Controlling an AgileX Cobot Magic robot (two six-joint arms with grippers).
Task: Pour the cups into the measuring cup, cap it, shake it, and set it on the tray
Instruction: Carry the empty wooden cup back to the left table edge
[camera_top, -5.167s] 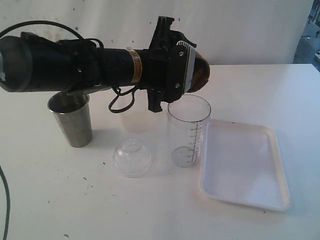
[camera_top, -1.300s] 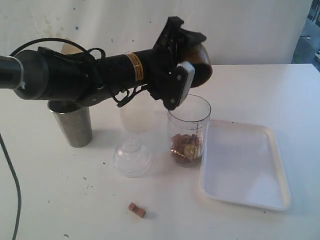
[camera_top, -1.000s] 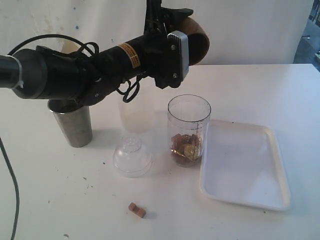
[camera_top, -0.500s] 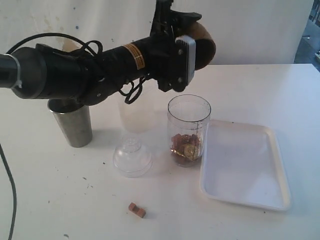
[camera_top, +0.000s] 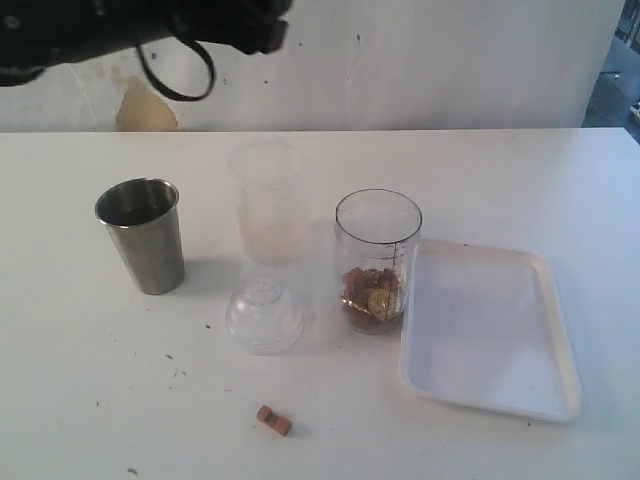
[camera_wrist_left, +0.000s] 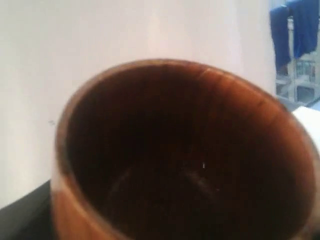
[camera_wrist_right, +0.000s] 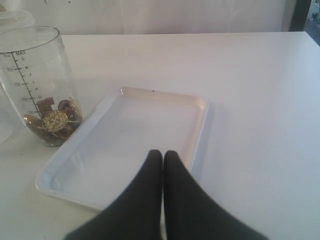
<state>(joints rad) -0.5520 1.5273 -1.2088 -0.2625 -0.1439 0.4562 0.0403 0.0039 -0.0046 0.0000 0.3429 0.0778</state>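
Observation:
The brown wooden cup fills the left wrist view, its dark inside facing the camera and looking empty. It is held off the table by my left gripper, whose fingers are hidden behind it. Only part of the left arm shows, at the top left of the exterior view. The measuring cup stands upright and uncapped, with brown bits and a gold disc at its bottom. The steel tumbler stands at the left. My right gripper is shut and empty short of the near edge of the tray.
A clear domed lid lies in front of a frosted cup, between the tumbler and the measuring cup. One small brown piece lies on the table near the front. The tray lies right beside the measuring cup.
The left arm has swung up and to the left with the wooden cup, away from above the measuring cup, and has nearly left the exterior view. Nothing on the table moved.

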